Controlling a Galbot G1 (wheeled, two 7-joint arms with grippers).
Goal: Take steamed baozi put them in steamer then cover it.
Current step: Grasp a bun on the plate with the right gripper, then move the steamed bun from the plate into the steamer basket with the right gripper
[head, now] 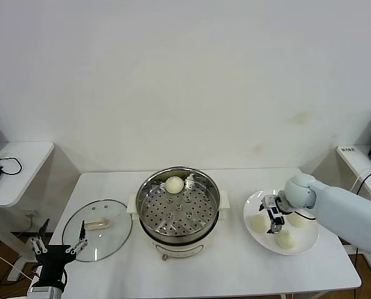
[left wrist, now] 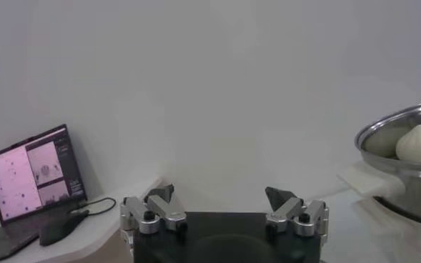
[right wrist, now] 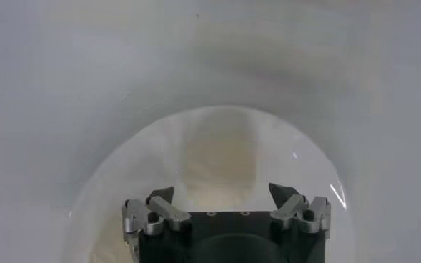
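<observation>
Second bun pickup, right of steamer (head: 179, 210).
Right gripper (head: 274, 218) spread down among plate (head: 260, 237) buns (head: 285, 240); next needs pinching one. Left gripper (head: 59, 244) idle, spread, by cover (head: 97, 229).

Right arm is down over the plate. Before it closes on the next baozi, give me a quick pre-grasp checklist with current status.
1. Right gripper open: ok, fingers spread in the right wrist view.
2. Right gripper over the plate among the three baozi there: ok.
3. A baozi centred between the fingers: cannot tell; the wrist view shows a pale shape between them, edges unclear.
4. Steamer uncovered, with room on the tray: ok; one baozi in the steamer sits at the far side.
5. Cover out of the way: ok, flat on the table left of the steamer.
6. Left gripper clear of the work: ok, open, near the table's left front edge.
</observation>
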